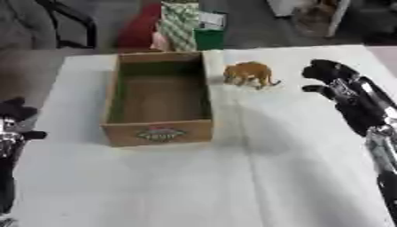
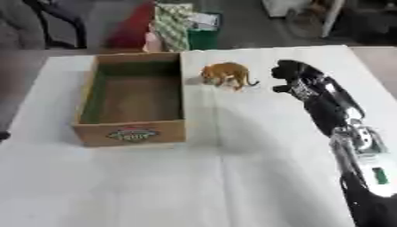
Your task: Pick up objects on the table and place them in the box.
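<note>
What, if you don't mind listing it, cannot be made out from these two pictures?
- Left hand: cut by the left eye view's left edge; fingers unclear.
- Right hand: blurred; whether its fingers are curled is unclear.
- Orange animal toy: too blurred to identify.
- Box: front label unreadable.

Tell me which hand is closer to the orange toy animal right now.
The right hand. It hovers just to the right of the orange toy animal, not touching it. The left hand is far off at the table's left edge, beyond the box.
</note>
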Tool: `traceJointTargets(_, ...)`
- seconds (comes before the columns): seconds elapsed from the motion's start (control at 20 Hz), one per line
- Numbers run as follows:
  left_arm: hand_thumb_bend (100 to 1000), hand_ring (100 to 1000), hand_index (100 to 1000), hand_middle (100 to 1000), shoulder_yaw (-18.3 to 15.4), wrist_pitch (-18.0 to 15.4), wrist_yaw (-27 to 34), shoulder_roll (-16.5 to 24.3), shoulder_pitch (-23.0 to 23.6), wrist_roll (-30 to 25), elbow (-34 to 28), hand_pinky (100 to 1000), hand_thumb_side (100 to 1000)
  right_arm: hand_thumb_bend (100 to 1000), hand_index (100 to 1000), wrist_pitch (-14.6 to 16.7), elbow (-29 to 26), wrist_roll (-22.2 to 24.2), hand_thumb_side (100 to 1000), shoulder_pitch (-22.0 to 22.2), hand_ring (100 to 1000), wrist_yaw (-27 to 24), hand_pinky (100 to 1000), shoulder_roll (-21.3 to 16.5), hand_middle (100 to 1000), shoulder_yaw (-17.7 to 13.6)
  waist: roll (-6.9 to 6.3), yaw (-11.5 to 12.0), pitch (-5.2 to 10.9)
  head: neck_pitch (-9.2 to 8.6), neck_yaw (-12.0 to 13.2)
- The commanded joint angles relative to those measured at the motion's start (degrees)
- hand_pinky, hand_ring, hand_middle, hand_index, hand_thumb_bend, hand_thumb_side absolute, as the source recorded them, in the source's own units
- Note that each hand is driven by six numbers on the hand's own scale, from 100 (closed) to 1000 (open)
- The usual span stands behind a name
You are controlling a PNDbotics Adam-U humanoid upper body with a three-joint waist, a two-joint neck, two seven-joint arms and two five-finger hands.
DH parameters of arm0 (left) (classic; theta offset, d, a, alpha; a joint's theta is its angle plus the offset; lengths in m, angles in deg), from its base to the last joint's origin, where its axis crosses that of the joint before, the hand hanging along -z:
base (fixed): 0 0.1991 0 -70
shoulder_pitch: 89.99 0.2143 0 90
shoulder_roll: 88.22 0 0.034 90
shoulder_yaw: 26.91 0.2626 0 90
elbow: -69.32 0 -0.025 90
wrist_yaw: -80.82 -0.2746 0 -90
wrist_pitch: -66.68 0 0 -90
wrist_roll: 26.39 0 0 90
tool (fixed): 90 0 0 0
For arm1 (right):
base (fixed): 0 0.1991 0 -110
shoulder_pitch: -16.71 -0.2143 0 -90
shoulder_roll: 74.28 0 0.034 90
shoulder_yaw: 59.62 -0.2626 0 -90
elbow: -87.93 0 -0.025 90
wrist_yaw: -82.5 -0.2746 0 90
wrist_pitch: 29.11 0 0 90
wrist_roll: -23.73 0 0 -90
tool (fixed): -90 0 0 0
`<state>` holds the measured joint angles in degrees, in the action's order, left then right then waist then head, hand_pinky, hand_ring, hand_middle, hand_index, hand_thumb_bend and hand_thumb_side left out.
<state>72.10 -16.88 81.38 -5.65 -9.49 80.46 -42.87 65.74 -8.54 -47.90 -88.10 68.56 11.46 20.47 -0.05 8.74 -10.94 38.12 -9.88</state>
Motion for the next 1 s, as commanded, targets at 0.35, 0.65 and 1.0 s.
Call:
traceJointTargets(0.35,100,805,779,623,-0.1,0.1,0.2,0.7,-0.5,0.0,-1.0,581,694,100,866,2.2,1.8,0.1,462,-4.1,886,-0.6,787,-8.3,778,0.4,0.19,0.3,0.84,-0.64,-0.4)
traceJointTargets(0.65,100,805,779,623,0.0,0.1,0.2,0.9,-0.4,-0.1,-0.9,581,695,100,875,4.9,4.8,0.8,344,-8.0,890,-0.8,796,-14.8,784,1.6,0.36,0.6,0.96,-0.61,-0.4)
traceJointTargets(1.0,100,805,779,623,0.2,0.2,0.2,1.1,-0.4,-0.3,-0.9,581,694,100,883,9.4,12.0,1.9,234,-14.9,895,0.0,811,-22.6,792,4.0,0.63,1.1,1.17,-0.61,-0.3)
